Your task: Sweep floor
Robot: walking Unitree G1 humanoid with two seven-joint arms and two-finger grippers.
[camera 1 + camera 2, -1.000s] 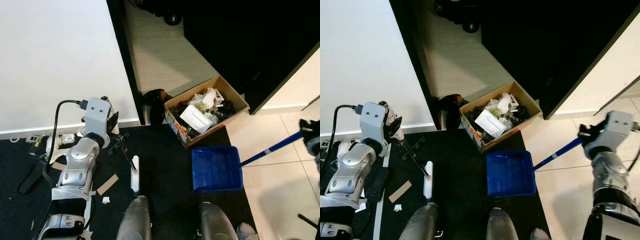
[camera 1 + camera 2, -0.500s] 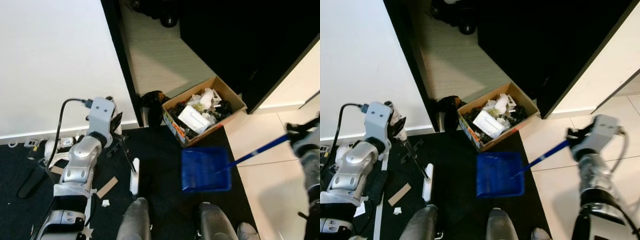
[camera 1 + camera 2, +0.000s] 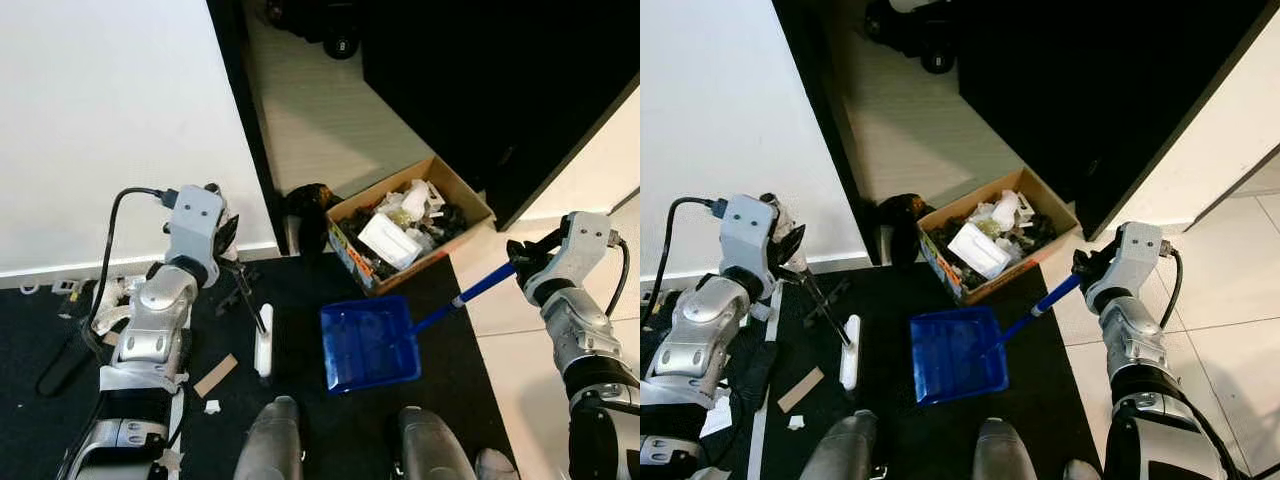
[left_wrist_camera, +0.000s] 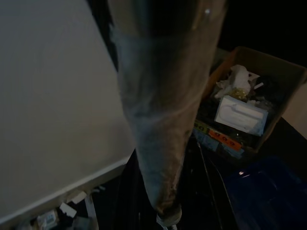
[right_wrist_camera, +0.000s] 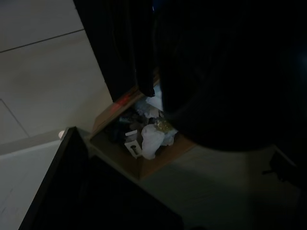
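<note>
Over on the left, by the white wall, see the left gripper [image 3: 232, 262] clamped on the thin black stick of the broom [image 3: 264, 352], with the white broom head down on the dark mat [image 3: 320, 290]. Just left of that head, spot a flat bit of cardboard [image 3: 215, 374] and a small white scrap [image 3: 211, 405], both apart from the broom and not yet swept. Next along, find the blue dustpan [image 3: 368, 343] flat on the mat, near the broom head but not touching it, with the box [image 3: 347, 243] full of trash just behind it. Far right, see the right gripper [image 3: 527, 252] closed around the top of the dustpan's long blue handle [image 3: 470, 292]. To do this step well, lift the broom head over to the far side of the scraps, then pull it in short, soft strokes toward the pan. Keep the head flat on the mat so nothing slips under. Hold the pan still, with its open edge pressed down and turned to face the broom. Watch the cardboard, likely to flip or slide past. Compared with a second ago, note the dustpan moved left, much closer to the broom, and the right arm reaching further in; broom head in about the same spot.
</note>
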